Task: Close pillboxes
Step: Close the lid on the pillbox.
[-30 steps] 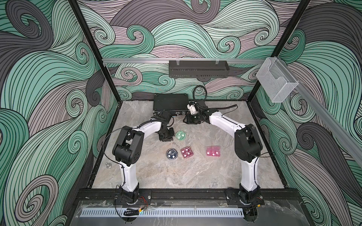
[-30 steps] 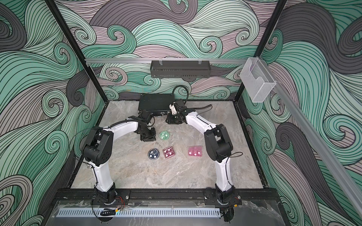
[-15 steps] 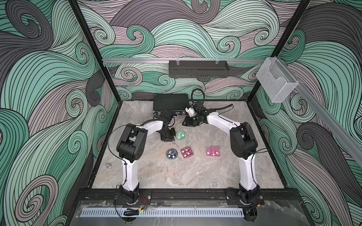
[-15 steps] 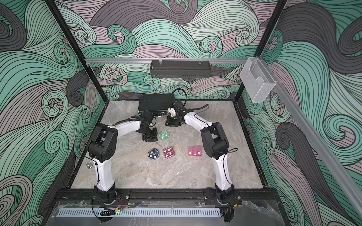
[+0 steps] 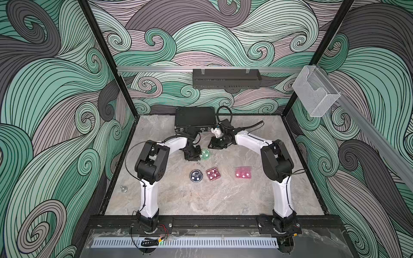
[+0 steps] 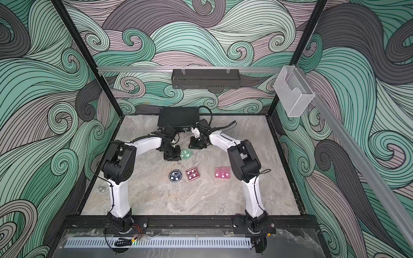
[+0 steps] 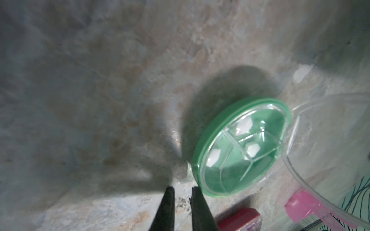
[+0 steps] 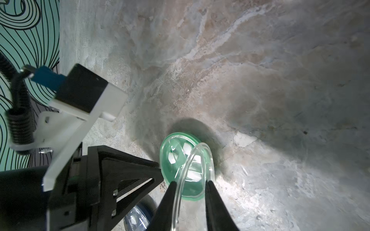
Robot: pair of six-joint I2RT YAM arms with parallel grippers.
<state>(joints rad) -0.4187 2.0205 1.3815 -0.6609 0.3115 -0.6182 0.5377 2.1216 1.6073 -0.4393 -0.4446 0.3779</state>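
Right gripper: jaws part open around the raised clear lid (image 8: 195, 166) of the green pillbox (image 8: 184, 160).
Left gripper (image 7: 181, 190): jaws almost together, empty, tips just beside the green pillbox.
Green pillbox: on the table (image 5: 201, 201) between both grippers, near the black case (image 5: 194, 118).
Row nearer the arm bases: dark blue pillbox (image 5: 196, 175), dark pink pillbox (image 5: 213, 174), light pink pillbox (image 5: 243, 172).

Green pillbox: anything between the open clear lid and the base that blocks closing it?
Nothing visible does. The clear lid stands open on the green pillbox, between the fingers of the right gripper. The pills lie down in their compartments. The left gripper sits beside the rim, not over the box.
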